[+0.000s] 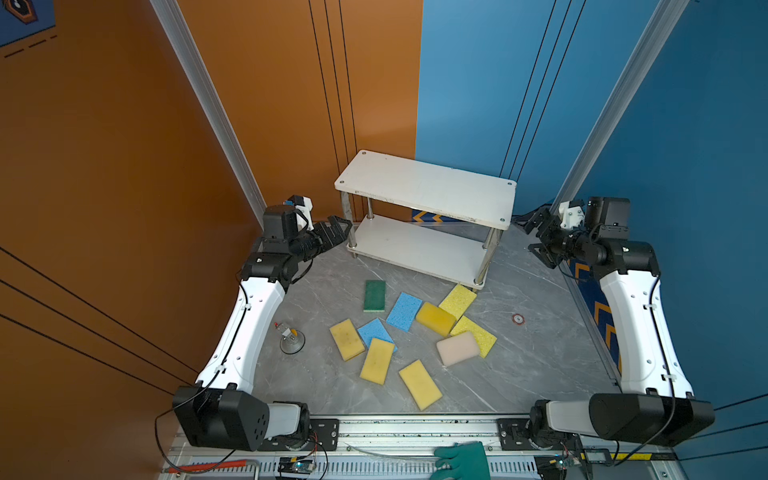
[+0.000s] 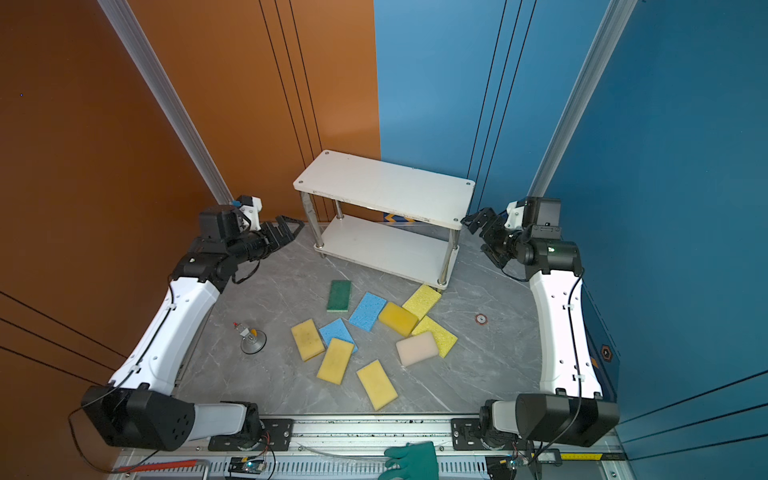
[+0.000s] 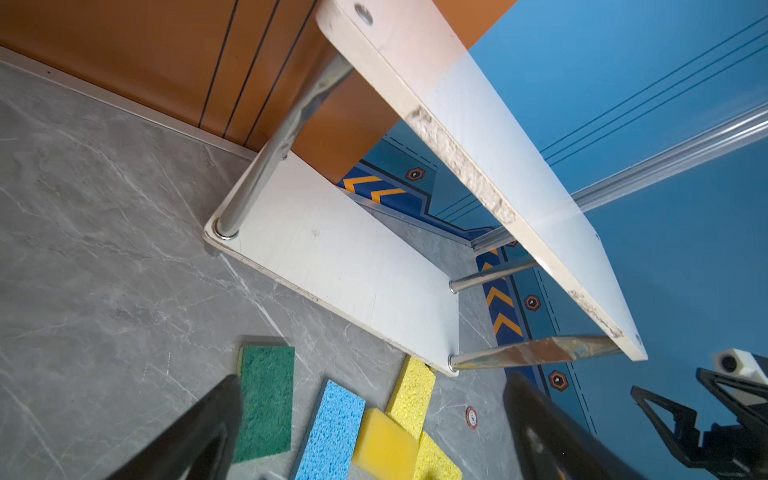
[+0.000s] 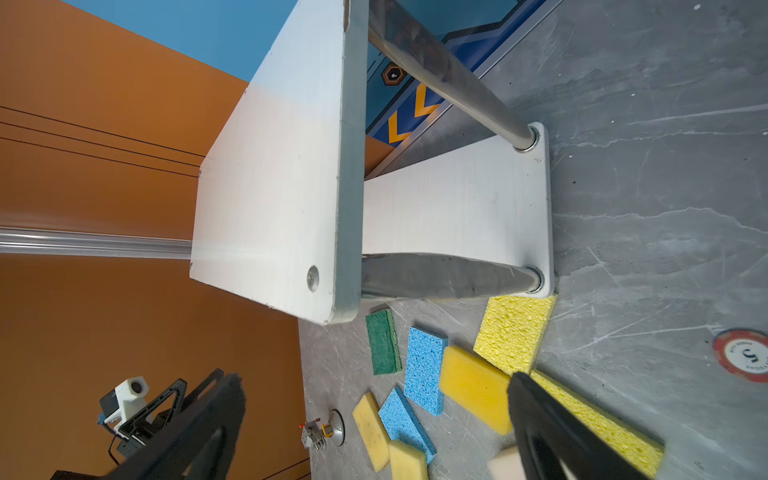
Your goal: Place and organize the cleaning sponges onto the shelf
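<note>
The white two-tier shelf (image 1: 424, 187) (image 2: 382, 187) stands at the back of the table with both boards bare, and both wrist views see it too (image 3: 345, 266) (image 4: 274, 187). Several cleaning sponges lie loose on the table in front of it: a dark green one (image 1: 374, 295), two light blue (image 1: 404, 311) (image 1: 372, 330), a pink-beige one (image 1: 457, 348) and several yellow (image 1: 435, 318) (image 1: 420, 384). My left gripper (image 1: 340, 230) (image 3: 374, 386) hovers open beside the shelf's left end. At the right end my right gripper (image 1: 532, 235) (image 4: 374, 382) hovers open. Neither holds anything.
A metal suction-cup fixture (image 1: 291, 338) stands left of the sponges. A red-and-white token (image 1: 518, 319) lies to their right. A teal-green glove (image 1: 463, 461) rests on the front rail. Orange and blue walls close in behind the shelf.
</note>
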